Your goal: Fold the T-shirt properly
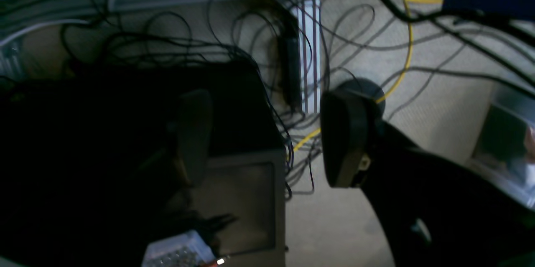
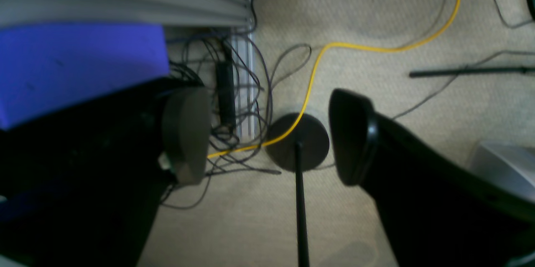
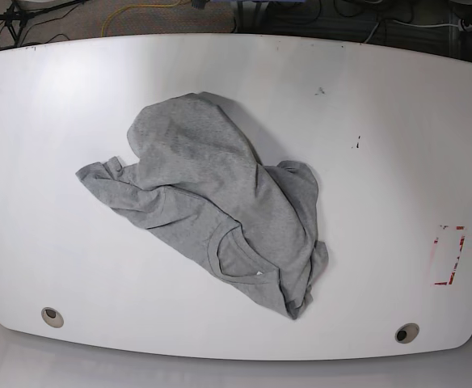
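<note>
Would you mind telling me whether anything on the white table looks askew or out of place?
The heather-grey cotton T-shirt lies crumpled in a heap on the white table, twisted and bunched with its neckline toward the near edge, nothing yet flattened. Nothing looks spilled or damaged.

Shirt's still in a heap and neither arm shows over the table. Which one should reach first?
Probably the right. The T-shirt lies toward the base view's left, the right arm's side. Both the right pincer and left pincer are open, over the floor.
</note>
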`<state>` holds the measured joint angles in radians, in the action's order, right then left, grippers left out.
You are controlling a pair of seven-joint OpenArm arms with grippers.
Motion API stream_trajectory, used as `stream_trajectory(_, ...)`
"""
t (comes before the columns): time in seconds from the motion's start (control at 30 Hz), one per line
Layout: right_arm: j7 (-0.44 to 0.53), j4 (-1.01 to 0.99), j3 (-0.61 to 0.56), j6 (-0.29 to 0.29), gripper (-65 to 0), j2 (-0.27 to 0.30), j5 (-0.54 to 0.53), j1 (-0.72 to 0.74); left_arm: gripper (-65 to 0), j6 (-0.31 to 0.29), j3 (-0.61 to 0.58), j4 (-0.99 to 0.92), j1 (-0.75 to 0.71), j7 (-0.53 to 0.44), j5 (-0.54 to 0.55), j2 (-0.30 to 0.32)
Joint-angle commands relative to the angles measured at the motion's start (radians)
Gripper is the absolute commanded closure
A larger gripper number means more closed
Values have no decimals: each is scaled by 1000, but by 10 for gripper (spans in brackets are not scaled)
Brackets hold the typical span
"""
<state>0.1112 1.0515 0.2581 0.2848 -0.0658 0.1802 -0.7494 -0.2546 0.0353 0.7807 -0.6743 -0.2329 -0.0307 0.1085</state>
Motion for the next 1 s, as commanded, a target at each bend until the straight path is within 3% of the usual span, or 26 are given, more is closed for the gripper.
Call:
stream_trajectory(0.0,9,23,3,3,-425,-5,-1,-37,-385,-4,4,26,-34,-13,-2,6)
stream_trajectory(0.63,-3,196,-4,2,-427,-36,0,-142,-378,-7,4,203,-119,-8,4,18)
stream_trajectory(0.97,-1,363,-5,8,-424,-32,-5,-239,-371,-7,18,403,-247,-13,13,22)
